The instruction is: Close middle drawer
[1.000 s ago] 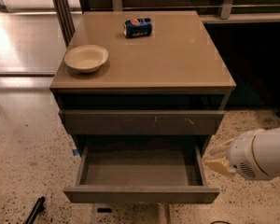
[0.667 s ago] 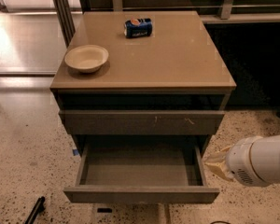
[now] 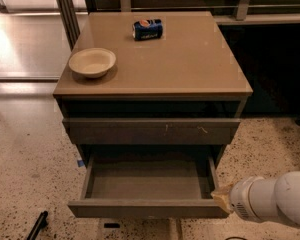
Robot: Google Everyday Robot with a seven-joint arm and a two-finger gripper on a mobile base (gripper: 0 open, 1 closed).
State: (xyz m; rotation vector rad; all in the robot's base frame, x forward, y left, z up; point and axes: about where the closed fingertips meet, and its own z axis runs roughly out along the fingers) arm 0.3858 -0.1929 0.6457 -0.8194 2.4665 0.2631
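Note:
The middle drawer of the grey-brown cabinet stands pulled far out, its plain grey box interior open to view and holding nothing. Its front is flat and has no handle. My gripper, a tan tip on a white arm, comes in from the lower right. It sits at the right end of the drawer's front, level with the front panel and touching or nearly touching its corner.
Above the open drawer is a shut, wider front with pale scratch marks. On the cabinet top are a cream bowl and a blue can lying on its side. A black object lies on the speckled floor at lower left.
My arm has moved down and toward the camera, along the drawer's right side to its front corner. The drawer is as far out as before.

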